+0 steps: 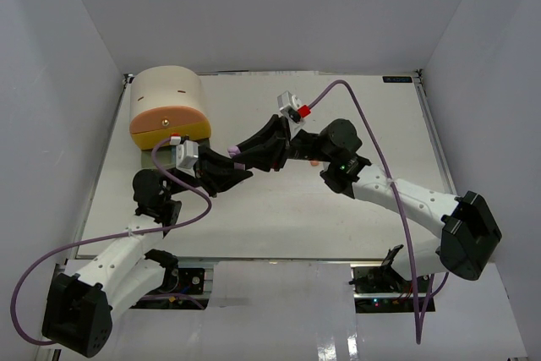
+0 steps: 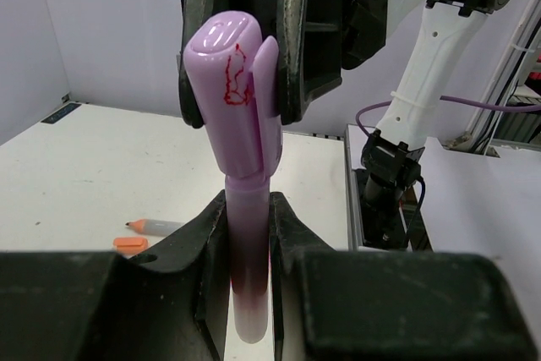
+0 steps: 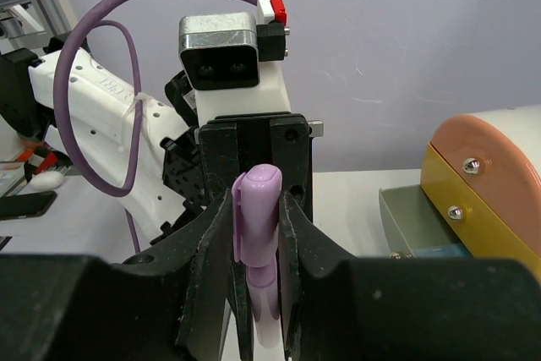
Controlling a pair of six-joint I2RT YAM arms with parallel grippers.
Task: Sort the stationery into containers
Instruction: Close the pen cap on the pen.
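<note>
1. The beige cabinet [image 1: 169, 101] stands at the far left of the table [image 1: 355, 217]. In the right wrist view its peach-orange drawer [image 3: 478, 145] is at the top with the yellow drawer [image 3: 486, 221] beneath, both closed. The grey-green drawer [image 3: 406, 213] below them is pulled out. Something blue [image 3: 435, 253] lies inside it, but what it is cannot be made out.
2. The left gripper [image 2: 248, 238] is clenched on the lower barrel of the purple pen [image 2: 228, 90], with a finger pressed on each side.
3. The purple pen is held in the air over the middle of the table, to the right of the cabinet, spanning the two grippers. Its cap has a clip and carries red scribble marks.
4. The right gripper [image 3: 258, 209] is clamped on the cap end of the same pen, facing the left gripper.
5. In the left wrist view, a grey marker with an orange tip [image 2: 154, 226] lies loose on the table beyond the pen. An orange block [image 2: 131, 243] lies just beside it. Both are well apart from the cabinet.
</note>
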